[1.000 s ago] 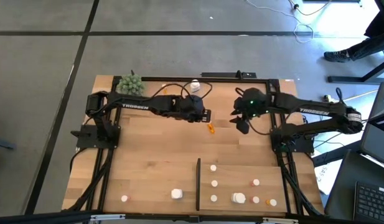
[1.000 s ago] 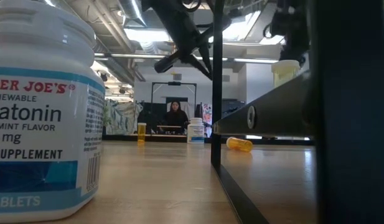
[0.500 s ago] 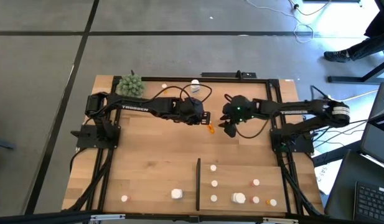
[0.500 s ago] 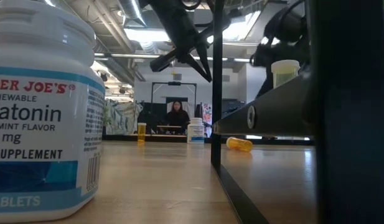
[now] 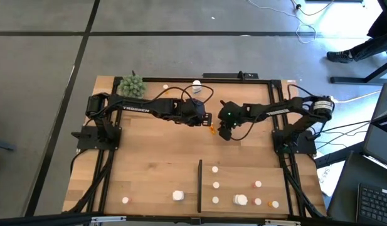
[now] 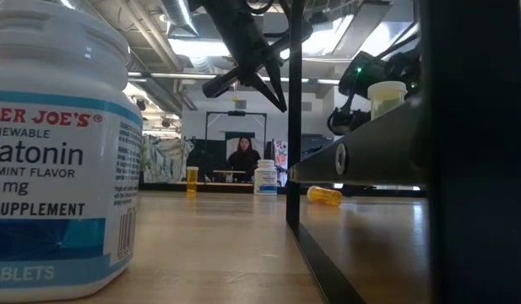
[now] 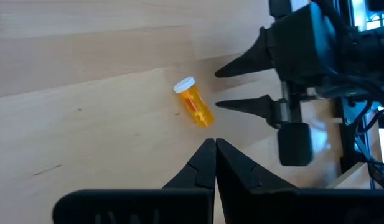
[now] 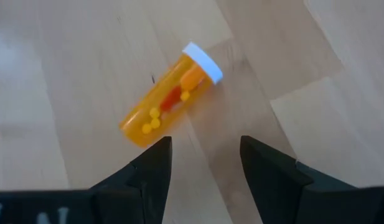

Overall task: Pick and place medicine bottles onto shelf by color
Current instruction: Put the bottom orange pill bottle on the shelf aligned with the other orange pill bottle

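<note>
Your right claw (image 5: 224, 134) hangs with fingers apart just beside the orange bottle (image 5: 212, 130), which lies on its side mid-table (image 5: 155, 163). You are approaching the pick: straddle it, then close. Your left claw (image 5: 207, 117) waits nearby, fingers together.
</note>
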You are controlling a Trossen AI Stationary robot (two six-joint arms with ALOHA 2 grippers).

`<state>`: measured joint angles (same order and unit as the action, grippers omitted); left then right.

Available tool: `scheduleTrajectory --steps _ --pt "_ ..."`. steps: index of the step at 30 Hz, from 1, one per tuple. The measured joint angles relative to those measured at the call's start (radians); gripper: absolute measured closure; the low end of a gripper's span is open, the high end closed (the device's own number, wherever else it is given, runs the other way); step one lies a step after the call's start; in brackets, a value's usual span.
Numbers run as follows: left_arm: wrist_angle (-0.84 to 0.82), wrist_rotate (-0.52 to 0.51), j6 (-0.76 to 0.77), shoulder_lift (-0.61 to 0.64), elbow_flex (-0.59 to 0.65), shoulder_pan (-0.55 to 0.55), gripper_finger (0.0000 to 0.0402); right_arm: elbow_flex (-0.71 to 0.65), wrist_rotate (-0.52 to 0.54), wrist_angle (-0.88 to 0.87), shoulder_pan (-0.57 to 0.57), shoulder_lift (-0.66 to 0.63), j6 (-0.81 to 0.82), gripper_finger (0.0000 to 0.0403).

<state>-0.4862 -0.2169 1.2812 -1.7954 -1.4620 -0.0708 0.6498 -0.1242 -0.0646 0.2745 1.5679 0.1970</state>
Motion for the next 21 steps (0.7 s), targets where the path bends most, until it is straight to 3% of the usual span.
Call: scheduleTrajectory --steps 8,21 --pt "-0.001 0.000 -0.004 0.000 0.000 0.000 0.0399 0.004 -0.003 0.080 -0.001 0.073 0.007 0.0211" --pt "-0.001 0.000 -0.008 0.000 0.000 0.000 0.0399 0.000 -0.011 0.220 -0.039 0.084 0.005 0.0211"
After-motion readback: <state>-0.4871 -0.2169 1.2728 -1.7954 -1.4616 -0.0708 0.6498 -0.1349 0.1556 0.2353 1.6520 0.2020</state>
